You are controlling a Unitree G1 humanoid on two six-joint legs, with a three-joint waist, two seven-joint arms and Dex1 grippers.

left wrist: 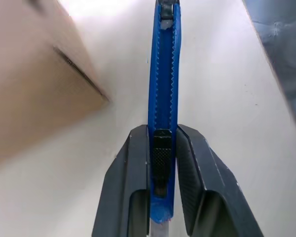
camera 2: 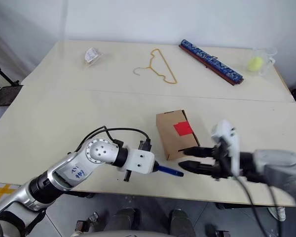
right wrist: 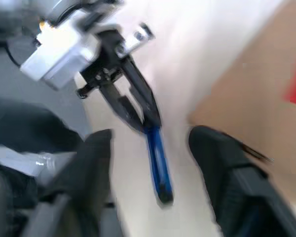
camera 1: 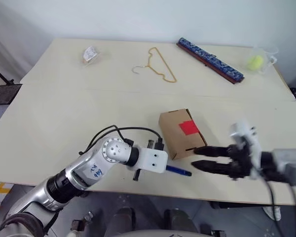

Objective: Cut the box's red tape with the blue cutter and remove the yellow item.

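The box, a small brown carton, lies near the table's front edge with its red tape patch facing up. My left gripper is shut on the blue cutter, whose tip points right, just in front of the box's near corner. To the right of the box and cutter, my right gripper is open, its fingers spread with nothing between them. In the right wrist view the blue cutter sticks out of the left gripper's fingers. The yellow item is in the clear cup.
At the back of the table lie a gold wire hanger, a long blue patterned bar, a clear cup holding a yellow-green ball, and a small wrapped packet. The table's front edge runs just below both grippers.
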